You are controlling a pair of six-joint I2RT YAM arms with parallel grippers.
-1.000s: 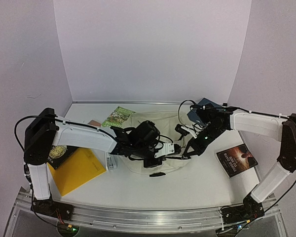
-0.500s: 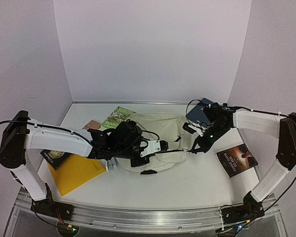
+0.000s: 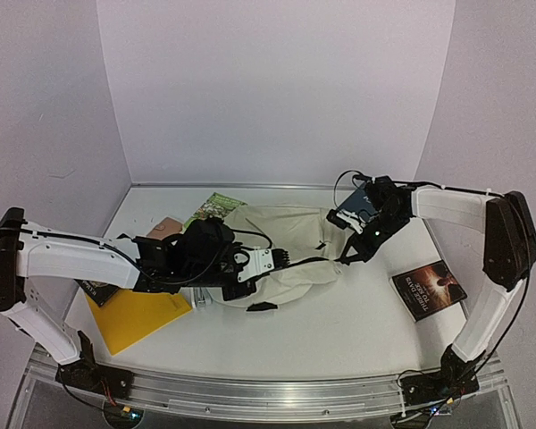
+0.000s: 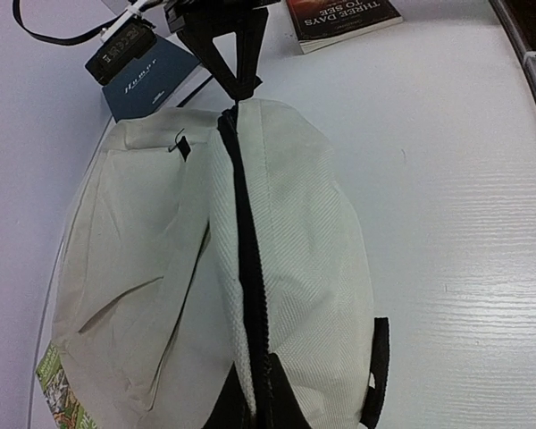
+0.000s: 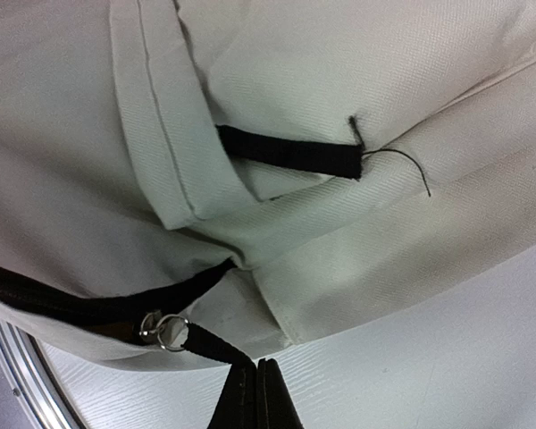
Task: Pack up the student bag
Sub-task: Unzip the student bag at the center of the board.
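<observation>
Student bag (image 3: 290,246): lying flat mid-table (image 3: 339,331), zip (image 4: 241,223) appearing closed.
Left pincer (image 4: 259,402): clamping shut on the student bag at one zip end.
Right pincer (image 5: 256,393): pinching the zip pull (image 5: 210,344) at the opposite end.
Dark book (image 3: 429,289), green book (image 3: 213,210), yellow folder (image 3: 138,308): lying outside.
Progress: opening is underway, packing seemingly not begun.

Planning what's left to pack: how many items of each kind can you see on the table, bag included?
student bag: 1
books: 5 (green book, pink book mostly hidden, black book, blue book, brown book)
yellow folder: 1
small silver-grey item: 1
Total: 8
</observation>
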